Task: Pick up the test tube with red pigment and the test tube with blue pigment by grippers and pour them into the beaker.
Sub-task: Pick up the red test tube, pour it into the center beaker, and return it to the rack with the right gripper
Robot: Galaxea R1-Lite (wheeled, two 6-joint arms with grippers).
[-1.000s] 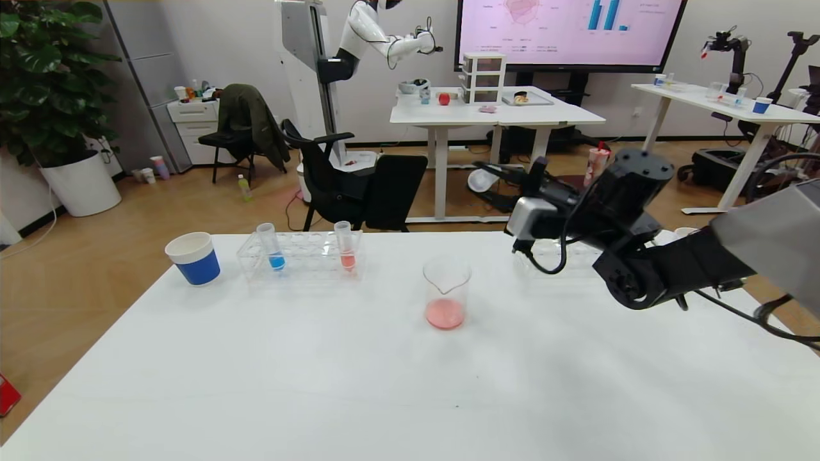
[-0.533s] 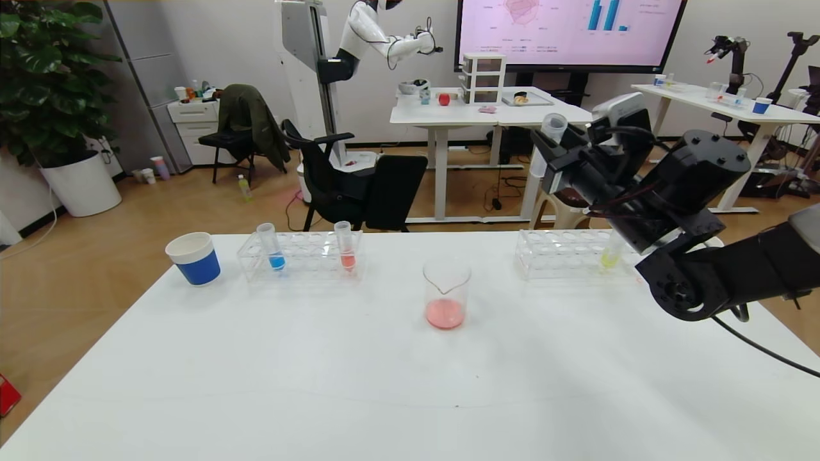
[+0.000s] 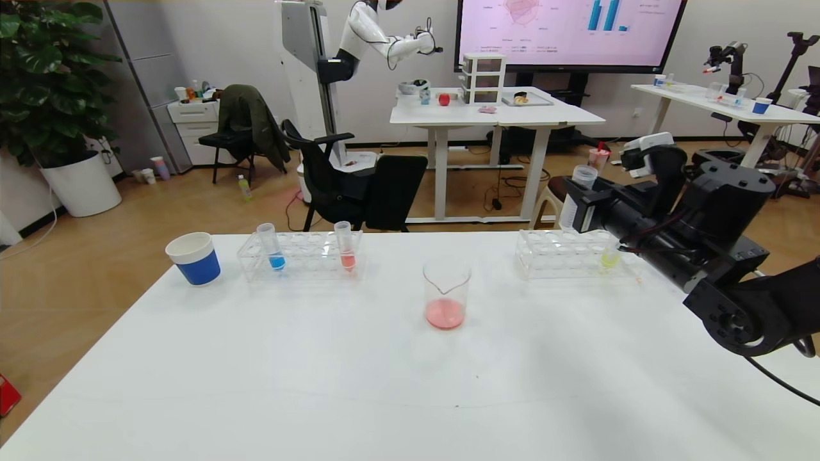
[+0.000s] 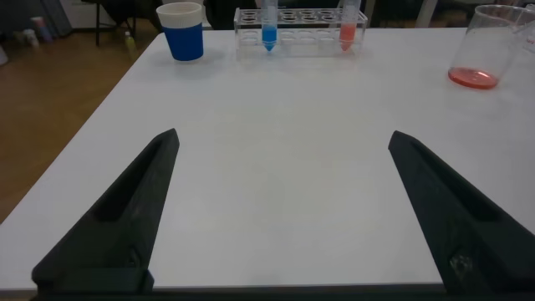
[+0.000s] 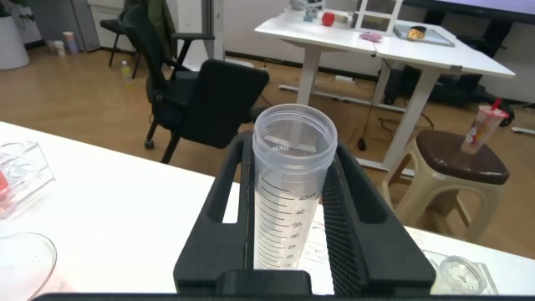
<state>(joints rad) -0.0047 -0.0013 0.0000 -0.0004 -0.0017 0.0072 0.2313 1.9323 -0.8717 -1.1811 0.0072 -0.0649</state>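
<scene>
Two tubes with pigment stand in the clear rack [image 3: 301, 256] on my left side of the white table [image 3: 359, 384]: the test tube with blue pigment [image 3: 271, 246] and, a few slots over, the test tube with red pigment [image 3: 344, 246], both upright. A blue-banded paper cup [image 3: 193, 257] sits just beside that rack. My right gripper [image 3: 580, 198] hangs above the far end of the second rack [image 3: 564, 255], fingers clamped on an upright empty graduated tube [image 5: 291, 196]. A yellow-liquid tube [image 3: 610, 256] stands in that rack. Between the racks, nearer me, the beaker [image 3: 446, 293] holds pinkish-red liquid. My left gripper [image 4: 280, 209] hovers low over the near table, fingers spread wide, holding nothing.
</scene>
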